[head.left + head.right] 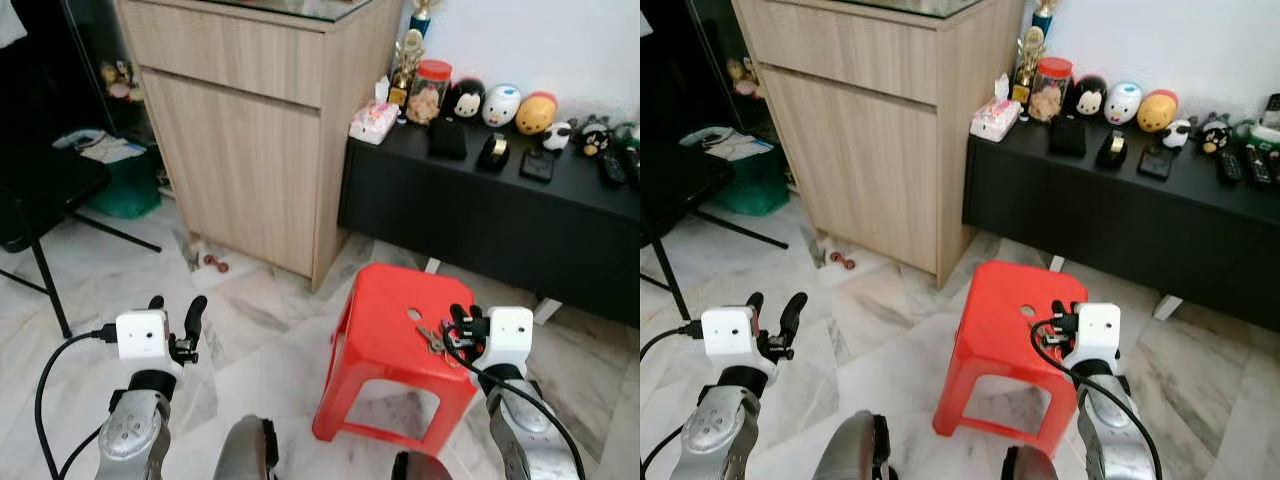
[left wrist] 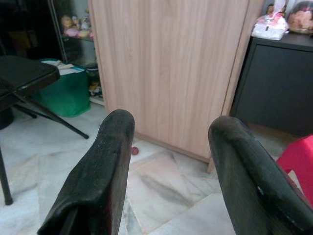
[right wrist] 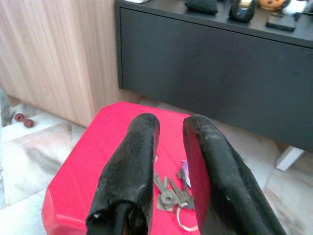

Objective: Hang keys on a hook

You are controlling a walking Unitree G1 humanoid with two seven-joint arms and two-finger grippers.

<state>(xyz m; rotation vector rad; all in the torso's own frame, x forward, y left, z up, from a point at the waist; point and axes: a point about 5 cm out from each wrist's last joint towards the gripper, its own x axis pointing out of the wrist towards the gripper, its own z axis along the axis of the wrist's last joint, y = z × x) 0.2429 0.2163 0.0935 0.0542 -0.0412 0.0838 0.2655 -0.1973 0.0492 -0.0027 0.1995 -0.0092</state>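
Hovering just above the keys (image 3: 171, 196) on the near right part of the red stool (image 1: 385, 330), the right gripper (image 3: 168, 171) is unclenched; it should descend straight and close gently on the bunch.

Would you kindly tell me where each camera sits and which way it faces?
Left eye view: on the head, looking forward and down at the red stool with the keys on it; both silver arms show, left gripper and right gripper.
Right eye view: the other eye of the head camera, same scene, both arms.
Left wrist view: on the left wrist, looking along its open black fingers at the wooden cabinet.
Right wrist view: looking along its fingers at the keys.
Both wrist views share the stool, cabinet and black sideboard.
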